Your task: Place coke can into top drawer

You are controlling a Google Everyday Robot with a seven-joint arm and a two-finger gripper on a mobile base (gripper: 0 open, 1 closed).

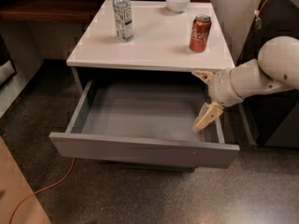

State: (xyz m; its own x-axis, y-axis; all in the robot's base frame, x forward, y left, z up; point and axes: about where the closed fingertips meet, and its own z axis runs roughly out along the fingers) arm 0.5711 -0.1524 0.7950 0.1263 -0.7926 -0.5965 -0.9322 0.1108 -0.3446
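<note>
Standing upright on the tabletop [154,41], the coke can [200,33] awaits pickup; the top drawer [140,149] sits pulled out below to receive it, and the gripper [204,96] hangs empty, fingers [208,116] spread, above its corner.

dark speckled floor [140,197], orange cable [44,189] at l, dark wood shelf [42,9] behind, black cabinet [276,125] at rt

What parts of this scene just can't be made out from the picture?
Camera view:
Gripper, open at the top drawer's right end: its arm runs off the right edge.
Drawer floor nearest the front: hidden by the drawer's own front.
Bowl contents: hidden by its rim.
Bottle label wording: too small.
Coke can's far side: turned away.
</note>
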